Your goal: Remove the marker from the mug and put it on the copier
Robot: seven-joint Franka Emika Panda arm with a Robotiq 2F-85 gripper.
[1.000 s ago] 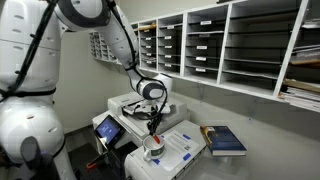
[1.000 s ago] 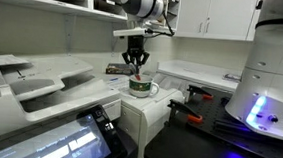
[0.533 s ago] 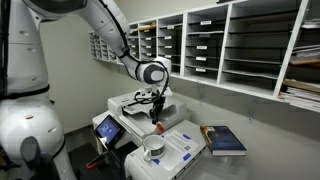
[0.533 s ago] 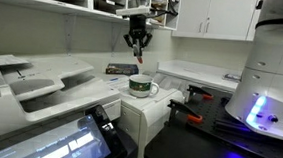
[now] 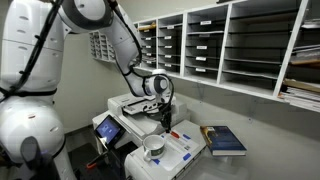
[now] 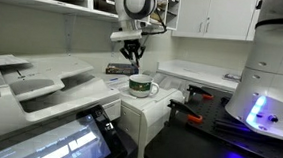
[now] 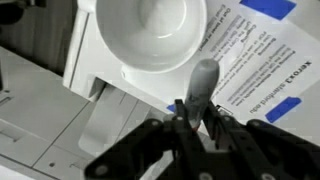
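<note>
Shelves: wall of paper-sorting shelves [image 5: 215, 45] behind the bench, with stacked sheets in several slots.
Copier: white and light grey copier [image 5: 132, 104] with a stepped feeder top; its tilted touchscreen [image 6: 67, 144] glows blue, and the text on it is too small to read.
Book: dark blue book [image 5: 225, 140] lying flat, well apart from the mug; the cover text is unreadable.
Sheet: printed sheet [image 7: 262, 55] with blue blocks, flat beside the mug; the lines run upside down in the wrist view and are too blurred to read with confidence.
Gripper: gripper [image 7: 200, 115] hangs low over the sheet beside the mug, fingers nearly together and clamped on the marker.
Mug: mug [image 7: 130, 30] upright on the white top just beside the copier, with a pale interior in the wrist view.
Marker: marker [image 7: 202, 80] is out of the mug, pinched between the fingers; its long axis is slanted, low over the sheet, with the free grey end sticking out beside the mug.
</note>
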